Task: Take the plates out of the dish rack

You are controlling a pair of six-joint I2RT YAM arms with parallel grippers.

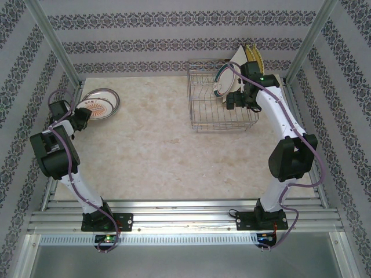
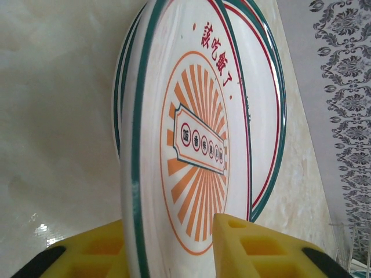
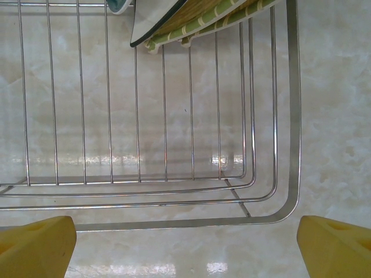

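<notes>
Two round plates [image 1: 99, 104] lie stacked on the table at the far left. The upper plate [image 2: 197, 145] is white with an orange sunburst and a green band. My left gripper [image 1: 81, 119] [image 2: 171, 231] straddles its near rim, open, with the right finger standing off the plate's face. The lower plate [image 2: 269, 116] peeks out beyond it. The dish rack [image 1: 220, 107] [image 3: 290, 116] stands at the far right, with a round green-banded plate [image 1: 223, 81], a white square plate [image 1: 237, 58] [image 3: 156, 23] and yellow woven plates [image 1: 253, 53] [image 3: 200, 20] in it. My right gripper [image 1: 235, 103] [image 3: 185, 243] hangs wide open over the rack's corner, holding nothing.
Metal frame posts [image 1: 52, 40] rise at the back corners, and patterned walls close in the table on three sides. Bare marble tabletop [image 1: 151, 139] lies between the plate stack and the rack. The rack's near half has no plates in it.
</notes>
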